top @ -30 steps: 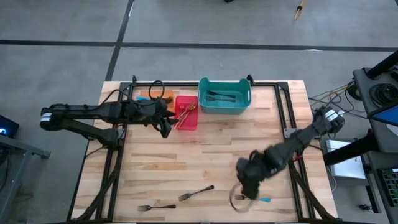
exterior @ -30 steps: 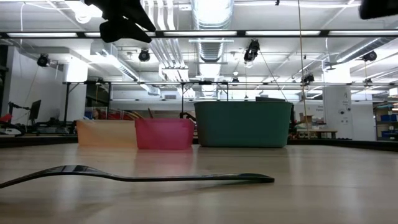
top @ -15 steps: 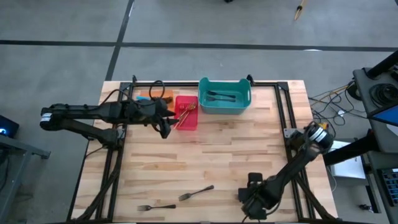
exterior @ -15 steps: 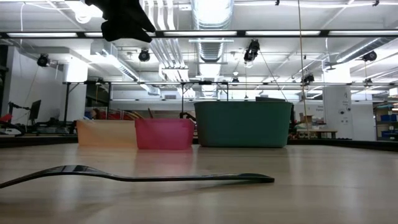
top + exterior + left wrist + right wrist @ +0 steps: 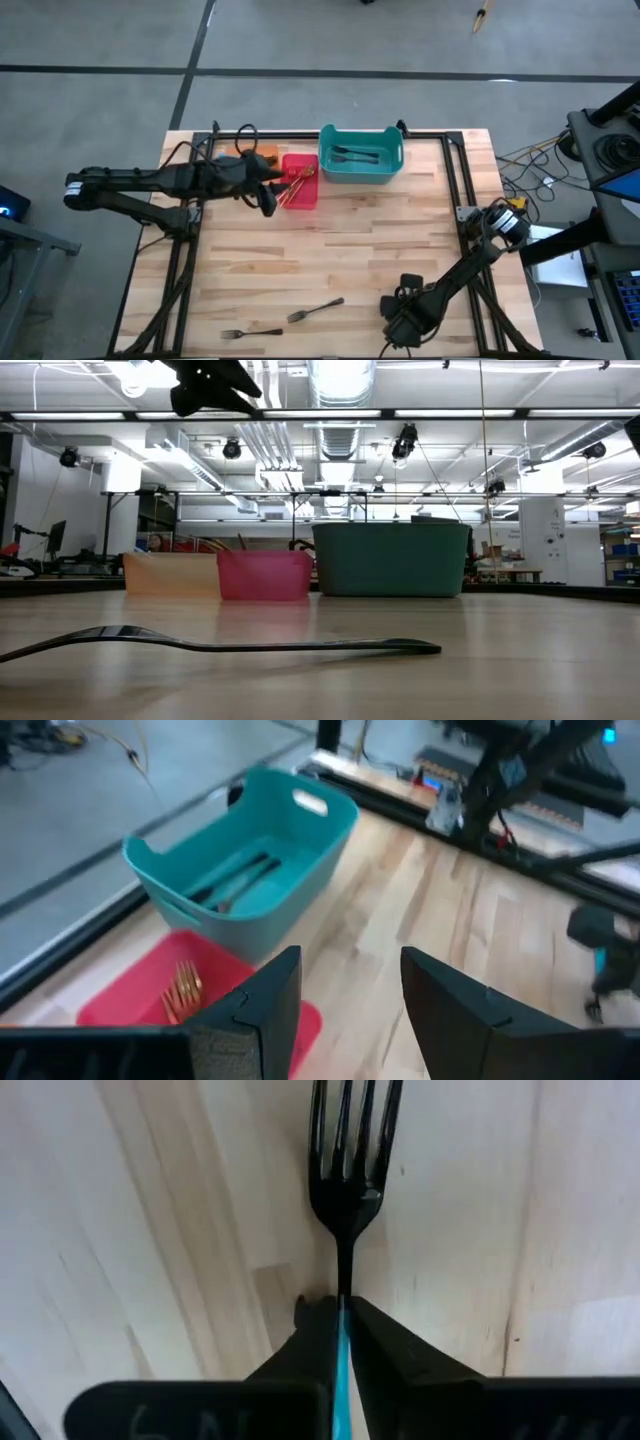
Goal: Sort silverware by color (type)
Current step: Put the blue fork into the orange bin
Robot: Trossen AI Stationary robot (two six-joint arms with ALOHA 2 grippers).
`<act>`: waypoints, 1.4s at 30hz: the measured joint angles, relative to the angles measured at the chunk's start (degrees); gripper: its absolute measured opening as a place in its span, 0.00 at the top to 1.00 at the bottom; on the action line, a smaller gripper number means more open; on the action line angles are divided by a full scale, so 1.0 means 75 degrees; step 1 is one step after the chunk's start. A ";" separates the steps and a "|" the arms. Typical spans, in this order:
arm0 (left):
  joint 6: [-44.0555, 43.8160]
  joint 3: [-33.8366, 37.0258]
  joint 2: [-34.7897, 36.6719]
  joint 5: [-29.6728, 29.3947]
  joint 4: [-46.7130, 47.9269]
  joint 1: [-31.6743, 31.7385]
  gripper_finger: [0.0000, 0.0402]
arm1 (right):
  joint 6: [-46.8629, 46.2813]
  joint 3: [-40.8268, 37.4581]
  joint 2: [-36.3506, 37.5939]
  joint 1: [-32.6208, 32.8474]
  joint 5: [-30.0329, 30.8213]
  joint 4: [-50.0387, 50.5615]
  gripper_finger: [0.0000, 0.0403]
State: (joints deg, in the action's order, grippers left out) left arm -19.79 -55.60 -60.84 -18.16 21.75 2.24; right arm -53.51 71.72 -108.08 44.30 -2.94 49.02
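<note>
Right wrist view first: the right end effector (image 5: 342, 1325) has just snapped shut on the blue-handled fork (image 5: 345, 1180), tines sticking out ahead of the fingertips, low on the tabletop (image 5: 330, 250) at its near edge. A moment ago those fingers stood wide, so that's a grasp made, I'd say, and a lift comes next. Two dark forks (image 5: 316, 310) lie off to its side. The left end effector (image 5: 345, 1010) hovers partly open beside the red bin (image 5: 299, 181), holding nothing.

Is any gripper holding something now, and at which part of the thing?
The right gripper is shut on the blue-handled fork, pinching its neck where the blue handle begins. The left gripper is open and holds nothing.
</note>
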 joint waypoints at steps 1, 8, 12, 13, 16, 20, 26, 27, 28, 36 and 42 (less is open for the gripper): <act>-0.0008 -0.0051 0.0006 -0.0063 -0.0013 0.0000 0.62 | -0.0100 0.0000 0.0050 -0.0017 -0.0003 0.0006 0.96; 0.0851 -0.0767 0.0011 -0.0130 -0.0021 0.0003 0.62 | -0.1235 0.0046 0.1105 -0.0327 0.1055 0.0632 0.98; 0.1142 -0.1283 0.0020 -0.0135 0.0116 0.0015 0.62 | -0.1935 0.0114 0.1950 -0.0792 0.2435 0.0996 0.98; 0.1232 -0.1409 0.0020 -0.0136 0.0166 0.0015 0.62 | -0.2053 0.0114 0.2181 -0.0973 0.2866 0.0995 0.98; 0.1543 -0.1679 0.0029 -0.0146 0.0336 0.0015 0.62 | -0.2242 0.0128 0.2866 -0.1698 0.4324 0.0913 0.98; 0.1772 -0.1925 0.0036 -0.0305 0.0605 0.0015 0.62 | -0.1576 0.0048 0.3501 -0.2748 0.6054 -0.0069 0.98; 0.1789 -0.1886 0.0181 -0.0270 0.0927 0.0009 0.62 | 0.1606 -0.0428 0.4119 -0.4347 0.6462 -0.3859 0.98; 0.1798 -0.1867 0.0186 -0.0266 0.0959 0.0009 0.62 | 0.2132 -0.0586 0.4137 -0.4617 0.6154 -0.4648 0.98; 0.1801 -0.1845 0.0183 -0.0258 0.0951 0.0009 0.62 | 0.2589 -0.0771 0.4142 -0.4893 0.5692 -0.5499 0.98; 0.1399 -0.1774 -0.0196 -0.0248 0.0618 0.0009 0.62 | 0.3763 -0.2023 0.3786 -0.6613 0.3724 -1.0966 0.98; 0.1668 -0.1769 -0.0914 -0.0682 -0.0264 0.0157 0.62 | 0.3547 -0.1923 0.3411 -0.7582 0.2661 -1.2356 0.98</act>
State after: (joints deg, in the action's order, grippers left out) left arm -7.28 -68.86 -67.69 -23.27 19.77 3.42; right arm -26.91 57.30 -82.49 -12.57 17.02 -43.66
